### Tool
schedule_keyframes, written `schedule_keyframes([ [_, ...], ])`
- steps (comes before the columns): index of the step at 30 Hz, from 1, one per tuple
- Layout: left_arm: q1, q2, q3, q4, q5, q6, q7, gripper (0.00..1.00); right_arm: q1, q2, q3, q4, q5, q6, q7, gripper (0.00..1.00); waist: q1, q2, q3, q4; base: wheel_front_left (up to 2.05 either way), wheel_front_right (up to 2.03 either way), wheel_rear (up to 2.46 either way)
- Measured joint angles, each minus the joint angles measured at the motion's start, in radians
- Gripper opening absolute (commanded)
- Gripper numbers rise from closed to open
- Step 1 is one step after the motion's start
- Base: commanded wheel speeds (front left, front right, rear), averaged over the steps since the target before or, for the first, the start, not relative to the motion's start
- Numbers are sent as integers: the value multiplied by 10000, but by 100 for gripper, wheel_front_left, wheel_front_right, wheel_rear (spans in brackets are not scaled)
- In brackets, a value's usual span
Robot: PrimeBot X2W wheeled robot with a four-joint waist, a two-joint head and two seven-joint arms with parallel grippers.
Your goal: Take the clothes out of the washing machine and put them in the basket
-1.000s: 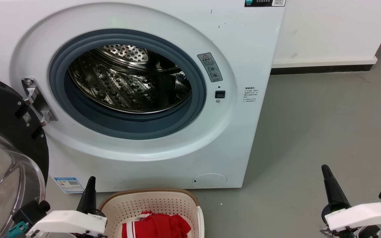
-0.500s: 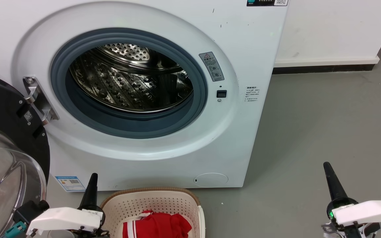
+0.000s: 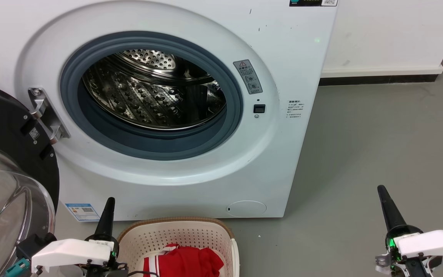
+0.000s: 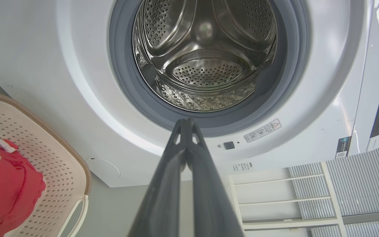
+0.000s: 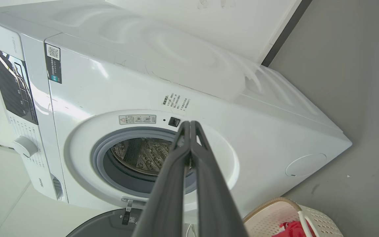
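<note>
Black left pincer (image 3: 109,201) and right pincer (image 3: 380,189) point up toward the washing machine (image 3: 283,77); both clenched, empty.

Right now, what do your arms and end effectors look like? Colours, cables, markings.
Left end effector: two long dark grey fingers tapering to a point, white angular housing behind, green light, teal connector, thin black cable. Right end effector: same dark fingers and white housing, green light, bare metal bracket. Wrist views show small cut-outs near the tips. I cannot read any markings.
</note>
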State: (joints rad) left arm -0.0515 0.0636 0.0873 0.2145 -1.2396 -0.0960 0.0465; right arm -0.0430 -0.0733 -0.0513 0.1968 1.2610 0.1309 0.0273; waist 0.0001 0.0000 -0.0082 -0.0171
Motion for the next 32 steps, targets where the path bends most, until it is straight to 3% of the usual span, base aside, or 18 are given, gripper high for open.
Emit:
schedule_keyframes([
  [32, -374, -86, 188, 224, -2696, -240, 483, 0, -405, 6, -240, 332, 2696, 0, 445, 0, 0, 0, 78, 118, 0, 0, 0],
])
